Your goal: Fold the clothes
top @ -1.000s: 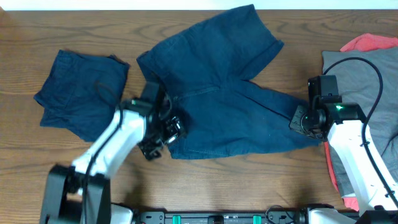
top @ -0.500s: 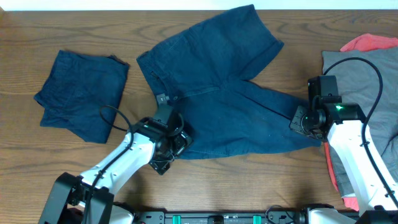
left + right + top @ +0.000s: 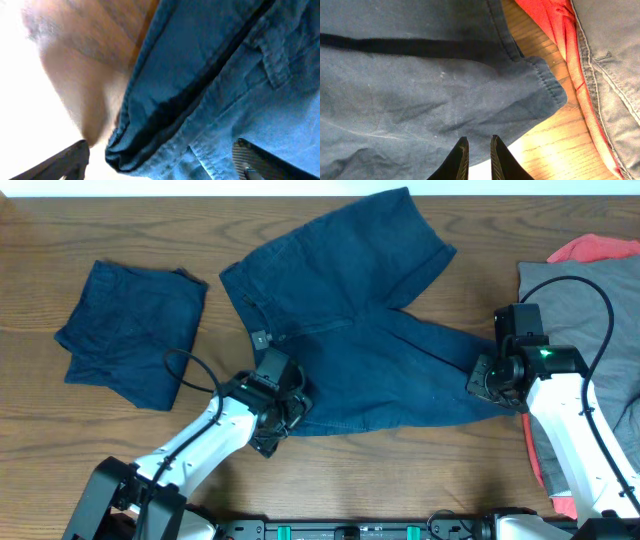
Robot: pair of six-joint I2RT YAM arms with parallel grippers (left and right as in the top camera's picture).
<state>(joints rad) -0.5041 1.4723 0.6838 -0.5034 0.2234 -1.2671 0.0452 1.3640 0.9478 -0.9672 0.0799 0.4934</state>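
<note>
Lying spread out in the middle of the brown wooden worktop (image 3: 400,470) is a big pair of dark navy-blue cloth shorts (image 3: 370,330), with one leg pointing up toward the far edge and the other leg pointing to the right. It is wrinkled, and its seams and waistband show. To the left, well apart from it, sits a smaller folded dark navy-blue cloth garment (image 3: 130,330). The left fingers (image 3: 288,408) are at the lower left edge of the big shorts, by the waistband. In the left wrist view one dark finger (image 3: 70,159) is at the bottom left and the other dark finger (image 3: 250,161) is at the bottom right, so they are spread wide, and a rolled edge of the blue cloth lies between them. The right fingers (image 3: 485,375) are at the end of the right leg, by its hem. In the right wrist view they are close together with only a thin gap, right at the edge of the blue cloth, and I cannot tell if they pinch it. A flat grey cloth (image 3: 565,310) lies on the right side, with a red cloth (image 3: 600,248) peeking out from under it.
</note>
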